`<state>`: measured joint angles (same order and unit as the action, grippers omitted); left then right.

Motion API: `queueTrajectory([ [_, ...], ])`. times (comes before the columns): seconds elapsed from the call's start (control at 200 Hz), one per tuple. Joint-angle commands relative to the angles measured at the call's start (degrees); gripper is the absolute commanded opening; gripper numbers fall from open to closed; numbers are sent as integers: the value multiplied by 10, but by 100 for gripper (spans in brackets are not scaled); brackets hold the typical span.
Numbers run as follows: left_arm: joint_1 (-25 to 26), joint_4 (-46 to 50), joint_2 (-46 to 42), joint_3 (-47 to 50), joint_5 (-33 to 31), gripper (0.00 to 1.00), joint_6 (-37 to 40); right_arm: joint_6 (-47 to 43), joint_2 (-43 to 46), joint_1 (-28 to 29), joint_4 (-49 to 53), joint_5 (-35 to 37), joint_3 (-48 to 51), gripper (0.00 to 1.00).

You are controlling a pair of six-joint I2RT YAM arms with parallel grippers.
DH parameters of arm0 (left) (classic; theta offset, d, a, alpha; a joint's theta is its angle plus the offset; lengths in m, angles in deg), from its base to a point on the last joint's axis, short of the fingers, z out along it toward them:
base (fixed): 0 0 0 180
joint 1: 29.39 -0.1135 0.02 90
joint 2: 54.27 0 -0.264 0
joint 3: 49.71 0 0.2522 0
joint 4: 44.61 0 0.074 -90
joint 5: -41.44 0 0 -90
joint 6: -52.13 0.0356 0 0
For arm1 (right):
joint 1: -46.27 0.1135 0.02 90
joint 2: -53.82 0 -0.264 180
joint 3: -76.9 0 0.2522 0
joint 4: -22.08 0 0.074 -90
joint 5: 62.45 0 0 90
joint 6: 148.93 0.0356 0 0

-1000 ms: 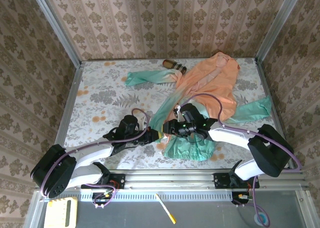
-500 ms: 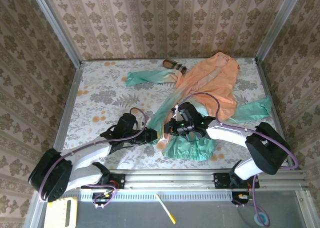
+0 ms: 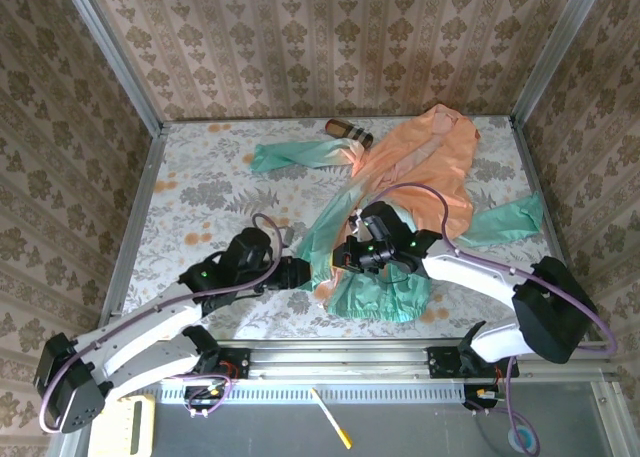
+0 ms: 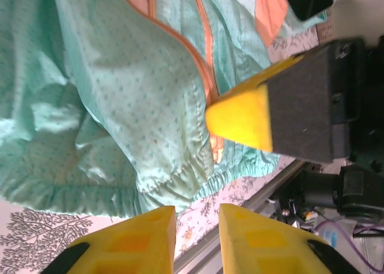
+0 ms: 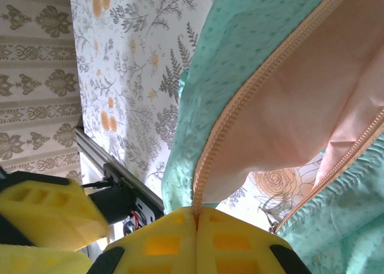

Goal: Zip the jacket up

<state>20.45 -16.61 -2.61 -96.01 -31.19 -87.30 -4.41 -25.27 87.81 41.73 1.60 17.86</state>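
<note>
Tightly, right jaws pinching jacket [image 5: 252, 43] zipper [image 5: 236, 109]

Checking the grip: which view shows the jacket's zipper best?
Right wrist: the zipper runs close-up into the shut right jaws. Left wrist shows it near the hem; top external, too small to tell.

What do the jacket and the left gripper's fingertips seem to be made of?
The jacket: thin, matte synthetic weave, probably; it wrinkles finely and gathers at the hem. The left gripper fingertips: matte yellow moulded plastic or foam; recessed cells show.
</note>
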Motion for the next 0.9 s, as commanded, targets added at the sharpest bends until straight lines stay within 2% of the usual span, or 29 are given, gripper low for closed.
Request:
queueTrajectory([
  [0.0, 12, -67, 15, 13, -20, 33, -43, 14, 19, 2, 16, 5, -9, 0],
  [0.065, 12, -118, 23, 37, -15, 40, -64, 20, 18, 3, 4, 2, -3, 0],
  [0.175, 4, -204, 26, 81, 5, 41, -91, 34, 8, 2, -9, -5, 6, 0],
  [0.33, 3, -271, 30, 116, 33, 40, -117, 65, -1, 2, -58, -21, 25, 0],
  [0.62, -3, -410, 90, 163, 73, 37, -155, 77, -19, 2, -73, -20, 30, 0],
  [0.895, -15, -457, 113, 176, 88, 32, -166, 79, -16, 3, -74, -19, 35, 0],
])
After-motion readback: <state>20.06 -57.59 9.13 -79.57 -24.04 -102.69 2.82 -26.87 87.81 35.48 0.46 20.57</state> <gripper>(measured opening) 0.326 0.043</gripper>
